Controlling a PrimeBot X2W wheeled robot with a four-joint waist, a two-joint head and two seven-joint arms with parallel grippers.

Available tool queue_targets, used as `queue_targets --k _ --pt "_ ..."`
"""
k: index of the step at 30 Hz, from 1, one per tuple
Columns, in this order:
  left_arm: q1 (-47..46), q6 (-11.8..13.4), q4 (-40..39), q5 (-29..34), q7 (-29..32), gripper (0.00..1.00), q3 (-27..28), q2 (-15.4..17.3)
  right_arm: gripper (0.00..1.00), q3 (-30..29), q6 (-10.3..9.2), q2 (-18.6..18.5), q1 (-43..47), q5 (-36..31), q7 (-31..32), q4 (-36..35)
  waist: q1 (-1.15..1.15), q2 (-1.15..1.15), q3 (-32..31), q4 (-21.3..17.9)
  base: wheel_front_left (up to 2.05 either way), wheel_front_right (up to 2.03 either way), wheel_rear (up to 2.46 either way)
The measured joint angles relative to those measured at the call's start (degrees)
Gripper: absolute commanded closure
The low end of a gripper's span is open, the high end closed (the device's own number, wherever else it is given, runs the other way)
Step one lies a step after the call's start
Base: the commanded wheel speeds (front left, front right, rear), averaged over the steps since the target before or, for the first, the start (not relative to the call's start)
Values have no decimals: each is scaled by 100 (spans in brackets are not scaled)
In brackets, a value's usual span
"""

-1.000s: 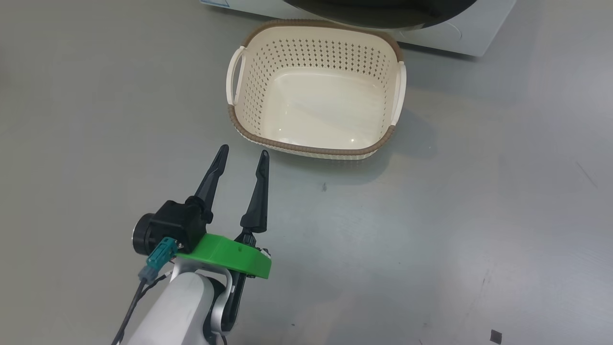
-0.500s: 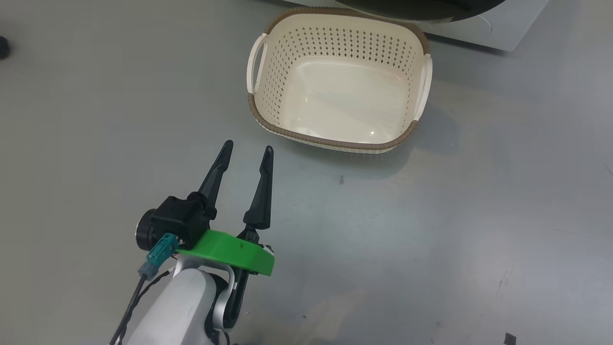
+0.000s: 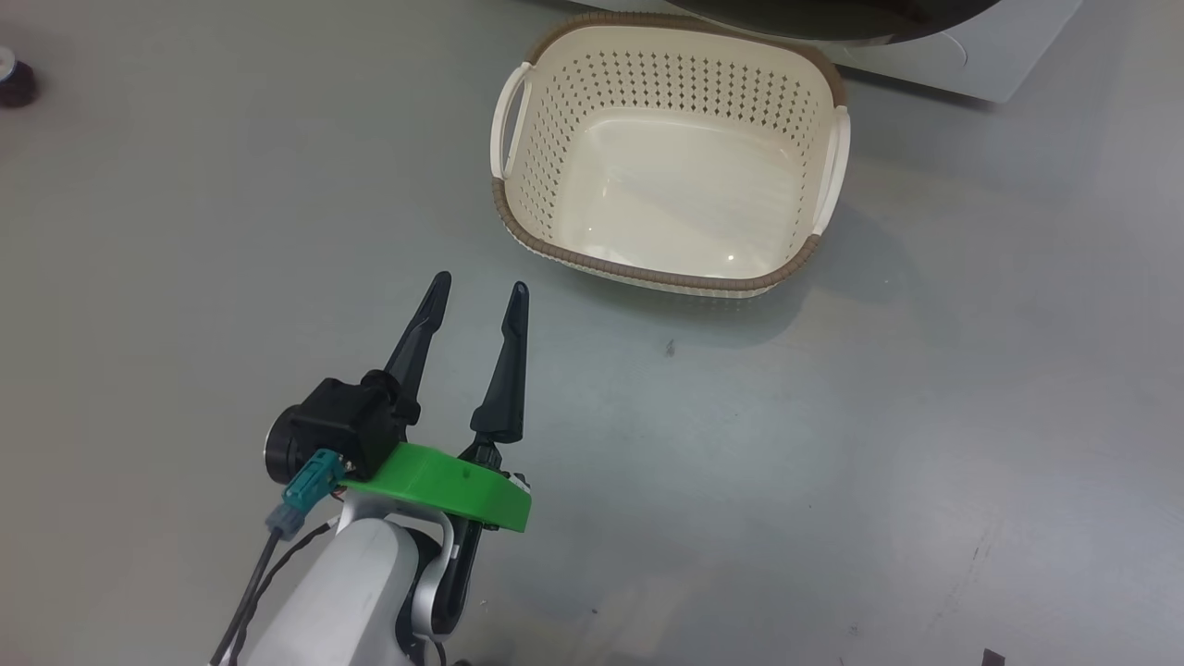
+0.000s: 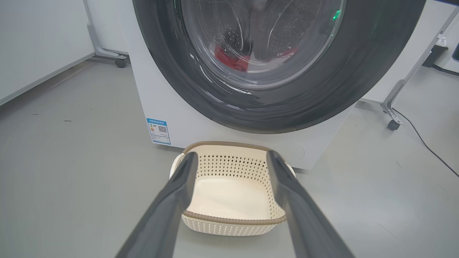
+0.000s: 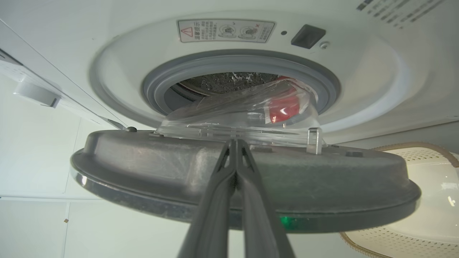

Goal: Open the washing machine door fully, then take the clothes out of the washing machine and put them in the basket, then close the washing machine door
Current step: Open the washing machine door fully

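Clothes (image 5: 283, 107) half-hidden behind door (image 5: 143, 161)

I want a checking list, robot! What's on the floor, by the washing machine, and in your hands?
Surface: grey floor, small specks.
Job's things: washing machine door ajar; red clothes inside washing machine; basket empty.
Clutter: small dark object, far left.
Grippers: left gripper open, holding nothing; right gripper shut, fingers at door's rim.
Cables: black cable on floor.
Surroundings: wheeled frame leg, white wall panels.
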Motion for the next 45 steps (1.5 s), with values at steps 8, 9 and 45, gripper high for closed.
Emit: queue_targets --k 8,9,45 --pt "0 1 4 -19 0 0 -18 -1 100 -165 -1 71 -167 182 178 489 0 0 -25 49 0 0 0" --pt "0 1 5 -19 0 0 -18 -1 100 -185 -1 76 -185 185 201 581 0 0 -30 54 0 0 0" --pt "3 8 135 43 0 0 -4 -1 100 -261 -1 570 -335 612 773 2326 0 0 -505 54 0 0 0"
